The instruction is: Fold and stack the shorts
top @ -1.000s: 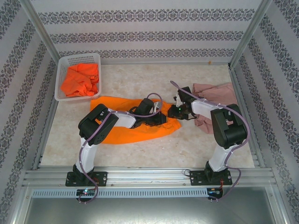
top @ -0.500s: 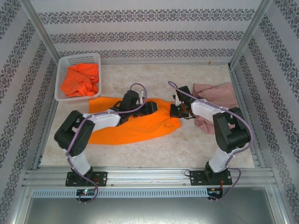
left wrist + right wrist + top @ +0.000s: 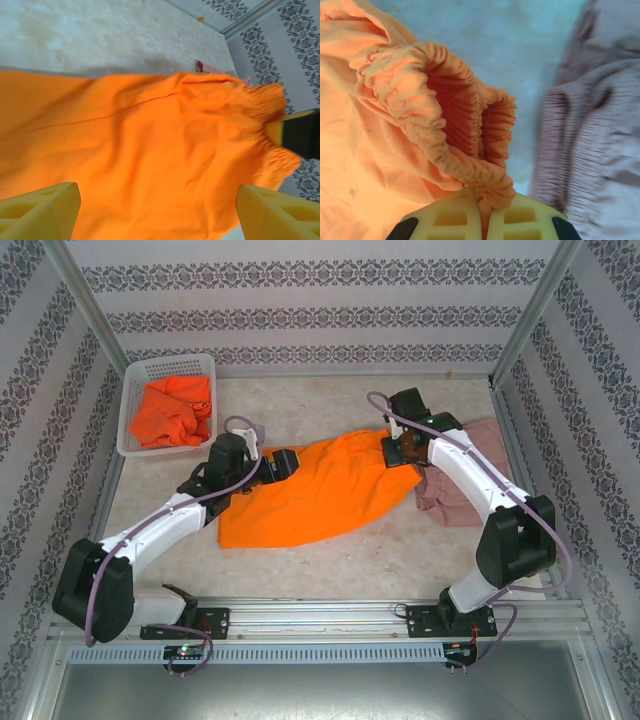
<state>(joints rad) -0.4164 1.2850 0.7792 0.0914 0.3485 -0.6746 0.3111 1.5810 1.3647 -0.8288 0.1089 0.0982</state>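
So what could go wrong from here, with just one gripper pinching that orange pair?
1. The right gripper pinches only a small bunch of the waistband of the orange shorts, so the cloth might slip out.
2. The left gripper is open and holds nothing, so the pair could bunch up instead of lying flat.
3. The pink shorts lie right beside that waistband and might get caught or dragged.

Orange shorts spread below left pincer (jaws wide apart); gathered waistband at right, seemingly pinched.

orange shorts: spread mid-table, waistband bunched | pink shorts: crumpled, just right of it | orange heap: far left
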